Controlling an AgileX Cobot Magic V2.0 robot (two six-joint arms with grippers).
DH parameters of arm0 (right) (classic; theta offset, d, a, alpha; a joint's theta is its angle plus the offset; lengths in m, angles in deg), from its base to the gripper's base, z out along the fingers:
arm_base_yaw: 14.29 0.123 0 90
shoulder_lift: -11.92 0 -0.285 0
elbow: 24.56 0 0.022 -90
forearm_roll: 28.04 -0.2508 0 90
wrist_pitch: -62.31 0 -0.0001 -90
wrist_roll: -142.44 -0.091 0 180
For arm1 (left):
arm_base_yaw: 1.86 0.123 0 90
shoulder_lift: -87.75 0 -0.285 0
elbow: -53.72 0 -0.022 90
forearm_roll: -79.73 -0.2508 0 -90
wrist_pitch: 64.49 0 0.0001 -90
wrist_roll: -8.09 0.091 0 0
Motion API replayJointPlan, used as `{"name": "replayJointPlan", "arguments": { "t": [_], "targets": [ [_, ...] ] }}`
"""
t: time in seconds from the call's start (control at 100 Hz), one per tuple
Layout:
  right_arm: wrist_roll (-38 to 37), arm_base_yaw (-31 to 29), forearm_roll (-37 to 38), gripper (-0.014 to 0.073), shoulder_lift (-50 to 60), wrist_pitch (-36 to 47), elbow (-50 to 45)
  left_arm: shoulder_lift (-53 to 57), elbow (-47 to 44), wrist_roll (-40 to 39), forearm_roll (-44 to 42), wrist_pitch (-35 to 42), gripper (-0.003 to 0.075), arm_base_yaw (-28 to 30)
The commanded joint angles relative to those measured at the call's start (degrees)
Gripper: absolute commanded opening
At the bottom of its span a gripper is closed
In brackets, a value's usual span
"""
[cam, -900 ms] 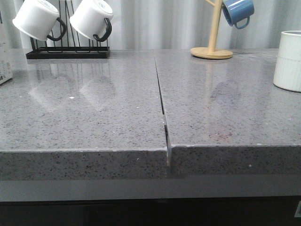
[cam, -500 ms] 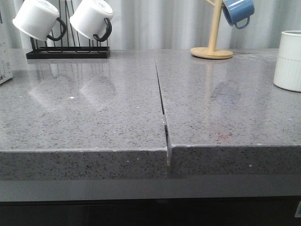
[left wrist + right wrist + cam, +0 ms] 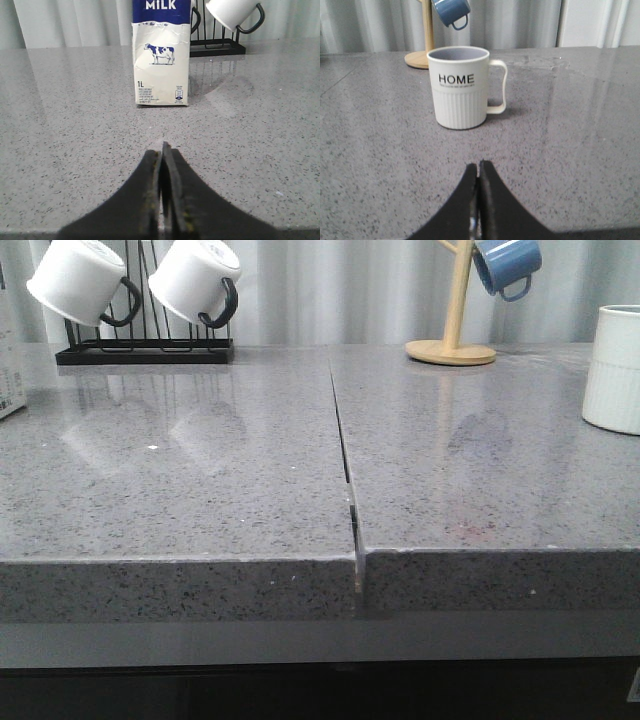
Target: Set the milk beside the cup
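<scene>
Front camera: I'm looking across a grey speckled stone desk, glossy enough to mirror what stands at the back. A seam splits it into two slabs. Pale curtains close off the room behind. At the far left, a black rack carries two white mugs; at the far right, a wooden stand holds a blue mug. The cup sits at the right edge, and only a sliver of the milk shows at the left edge, well apart from it.

Left wrist: my left hand has its fingers pressed together, empty, low over the desk. The milk stands upright ahead, near the rack.

Right wrist: my right hand is closed too, holding nothing. The cup stands upright ahead, handle out to one side.
</scene>
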Motion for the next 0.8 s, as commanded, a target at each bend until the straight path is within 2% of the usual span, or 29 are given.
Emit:
{"name": "replayJointPlan", "arguments": {
  "t": [0.0,0.12,0.51,0.79],
  "targets": [
    [0.4,-0.4,0.5,-0.0069,-0.8,1.9,4.8,1.8,-2.4,-0.6,0.4,4.3,-0.002,0.0],
    [0.4,-0.4,0.5,-0.0069,-4.8,1.9,7.1,1.8,-2.4,-0.6,0.4,4.3,-0.002,0.0],
    [0.4,-0.4,0.5,-0.0057,-19.4,14.6,7.9,1.8,-2.4,-0.6,0.4,4.3,-0.002,0.0],
    [0.4,-0.4,0.5,0.0164,-33.2,26.1,7.9,1.8,-2.4,-0.6,0.4,4.3,-0.002,0.0]
  ]
}}
